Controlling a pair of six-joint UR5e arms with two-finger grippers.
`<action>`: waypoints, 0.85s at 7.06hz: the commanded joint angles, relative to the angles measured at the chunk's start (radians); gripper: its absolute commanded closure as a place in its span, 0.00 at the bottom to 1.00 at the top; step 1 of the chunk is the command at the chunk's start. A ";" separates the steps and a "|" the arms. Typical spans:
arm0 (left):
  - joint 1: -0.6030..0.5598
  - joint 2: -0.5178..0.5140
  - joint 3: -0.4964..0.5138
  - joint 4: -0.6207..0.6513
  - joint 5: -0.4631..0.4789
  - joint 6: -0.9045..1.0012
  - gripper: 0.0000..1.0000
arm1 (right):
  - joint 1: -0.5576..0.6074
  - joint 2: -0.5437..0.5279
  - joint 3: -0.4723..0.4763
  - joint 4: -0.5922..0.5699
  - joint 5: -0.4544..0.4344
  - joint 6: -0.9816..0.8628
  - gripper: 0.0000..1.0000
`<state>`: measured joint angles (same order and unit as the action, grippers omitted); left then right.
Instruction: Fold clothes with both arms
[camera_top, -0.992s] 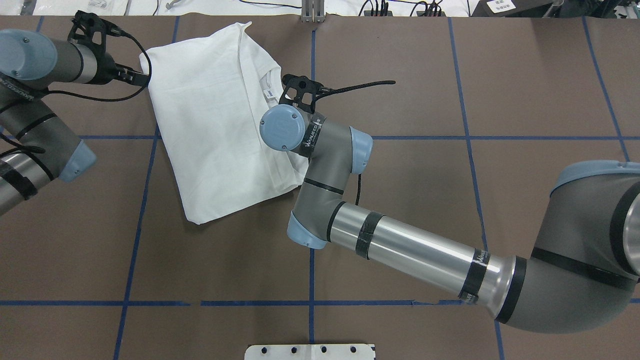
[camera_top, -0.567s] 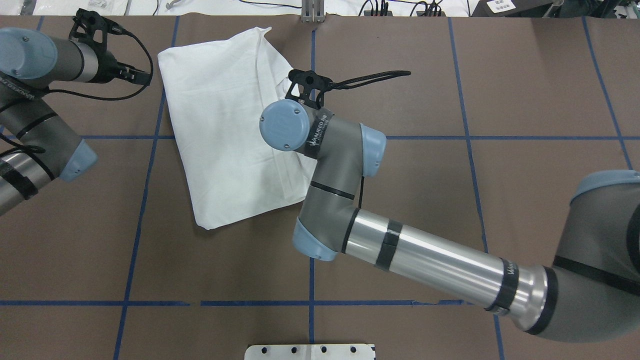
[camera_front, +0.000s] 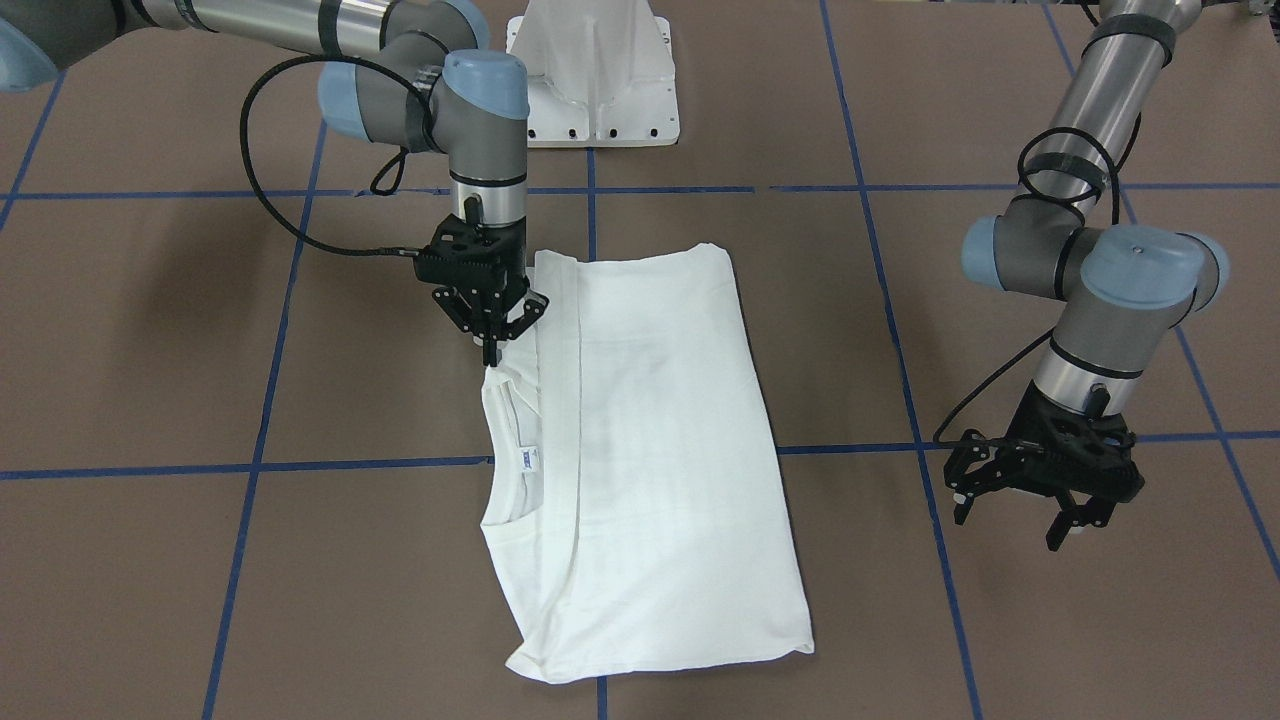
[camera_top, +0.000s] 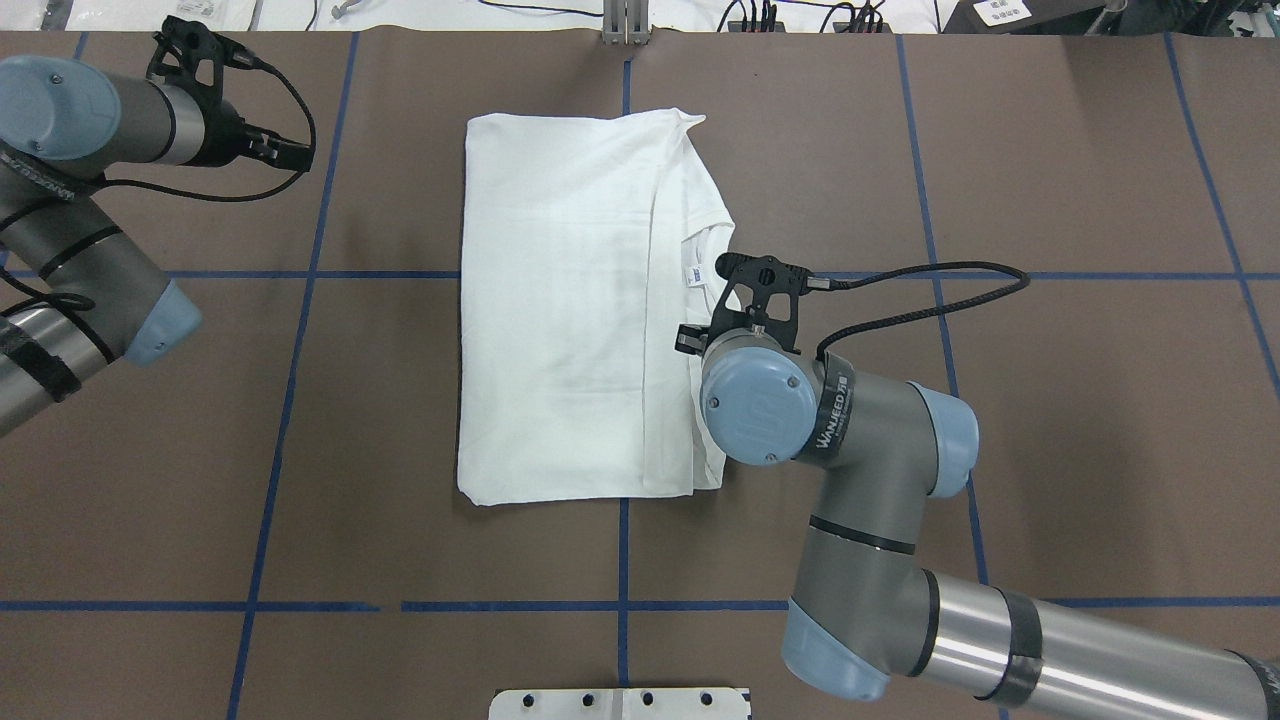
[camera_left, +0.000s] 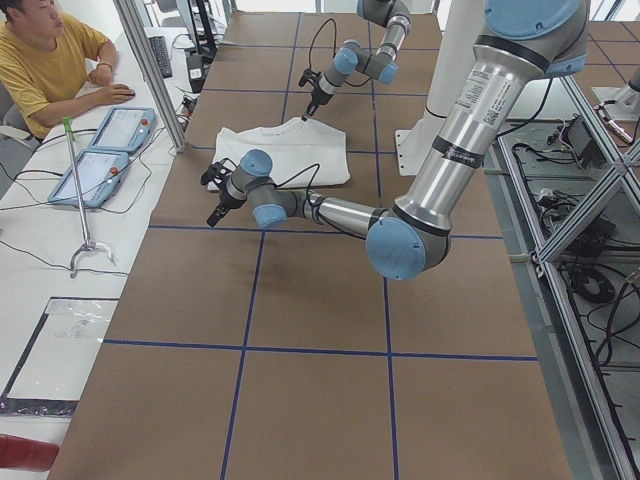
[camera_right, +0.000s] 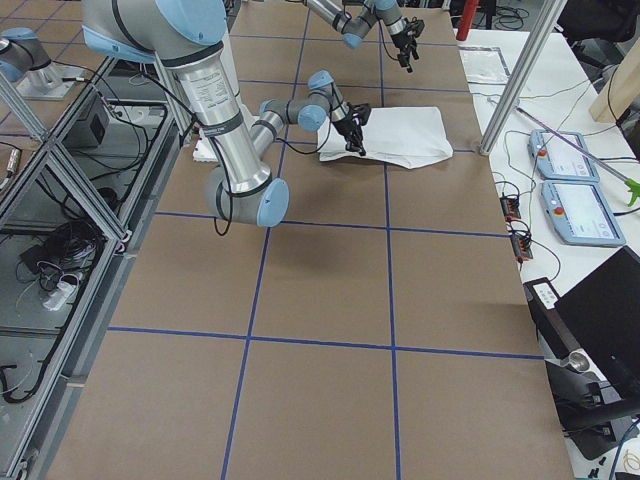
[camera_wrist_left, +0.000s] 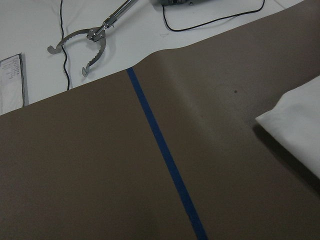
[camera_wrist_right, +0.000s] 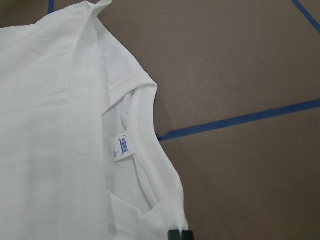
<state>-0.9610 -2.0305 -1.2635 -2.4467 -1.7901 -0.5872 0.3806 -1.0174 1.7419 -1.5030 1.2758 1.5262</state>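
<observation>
Overhead exterior: white long-sleeved T-shirt (camera_top: 560, 300) lies flat on the brown tabletop (camera_top: 1050, 150), folded into a tall rectangle. Blue tape lines (camera_top: 380, 274) run up to the shirt on both long sides at about mid-length. The ribbed collar (camera_wrist_right: 147, 127) and the small neck label (camera_wrist_right: 120, 148) sit exposed along the shirt's long edge, the one on the right arm (camera_top: 860, 430) side.

The right gripper (camera_front: 490, 352) points down at a slant at that same edge, just beside the collar, toward the robot's end of the shirt. Its fingers (camera_wrist_right: 179, 235) are pinched narrow onto the fabric at the shoulder edge.

The left gripper (camera_front: 1008, 520) hangs over bare tabletop off the shirt's opposite long edge, well apart from the shirt. Its fingers are spread wide and hold nothing. The left wrist view catches one shirt corner at frame right, plus a metal grabber tool (camera_wrist_left: 90, 40) on the white surface past the tabletop.

A white pedestal (camera_front: 600, 70) stands beyond the shirt's robot-side end, apart from the shirt.
</observation>
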 joint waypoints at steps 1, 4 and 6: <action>0.002 -0.001 -0.011 0.000 0.000 -0.020 0.00 | -0.034 -0.038 0.054 -0.022 -0.024 0.011 0.38; 0.004 0.004 -0.017 0.000 0.000 -0.032 0.00 | -0.011 -0.007 0.053 -0.029 -0.026 -0.030 0.00; 0.004 0.006 -0.017 0.000 0.000 -0.034 0.00 | 0.038 0.121 -0.013 -0.153 -0.001 -0.043 0.00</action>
<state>-0.9573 -2.0261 -1.2808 -2.4467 -1.7908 -0.6201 0.3842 -0.9866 1.7787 -1.5774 1.2569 1.4907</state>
